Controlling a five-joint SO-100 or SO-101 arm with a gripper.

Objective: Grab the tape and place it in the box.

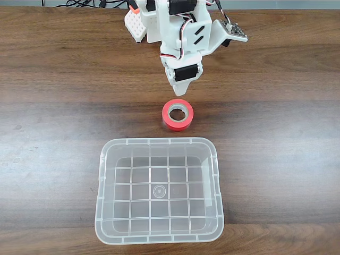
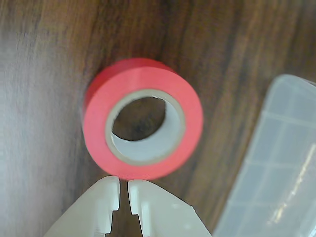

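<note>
Dark brown wooden table (image 1: 58, 133), long grain running side to side, soft glare from overhead light. Black cables (image 1: 87, 3) along the far edge. White gripper (image 2: 123, 183) nearly closed, a thin slit between the fingertips, holding nothing. Red-orange tape (image 2: 143, 121) lying flat on the wood just beyond the tips, seemingly almost touching them. Clear box (image 1: 159, 234) beyond the tape in the fixed view, sitting near it but apart, grid bottom bare; in the wrist view, off to the right of the jaws.
</note>
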